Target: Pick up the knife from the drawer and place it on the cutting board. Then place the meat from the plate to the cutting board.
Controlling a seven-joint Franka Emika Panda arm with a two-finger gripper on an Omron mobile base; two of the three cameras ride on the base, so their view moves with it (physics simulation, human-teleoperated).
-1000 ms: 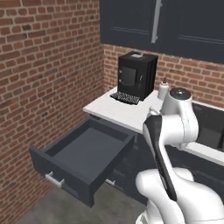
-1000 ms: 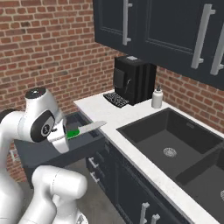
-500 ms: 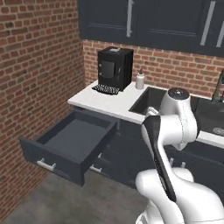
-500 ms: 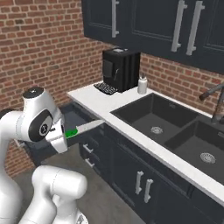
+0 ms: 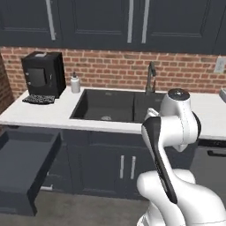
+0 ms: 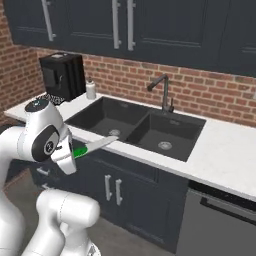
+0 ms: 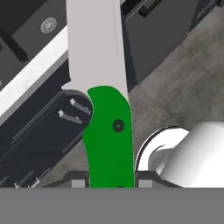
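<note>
My gripper (image 7: 111,183) is shut on the knife (image 7: 108,131), clamping the bright green handle at its lower end. The silver-grey blade (image 7: 94,43) points away from the hand, out over the counter edge and the cabinet fronts below. From the right base view the knife (image 6: 87,148) sticks out of the gripper (image 6: 70,154) level, at about counter height, in front of the sink. The drawer (image 5: 26,163) stands pulled open low on the left. The cutting board, the meat and the plate are out of view.
A dark double sink (image 6: 140,127) with a faucet (image 6: 162,92) is set in the white counter (image 5: 48,115). A black coffee machine (image 5: 42,75) and a soap bottle (image 5: 75,83) stand at the left. Dark cabinets hang above; a dishwasher front (image 6: 220,220) is at the right.
The whole scene has slid left: the base has turned right, from the open drawer to the sink. The knife stays held in the gripper.
</note>
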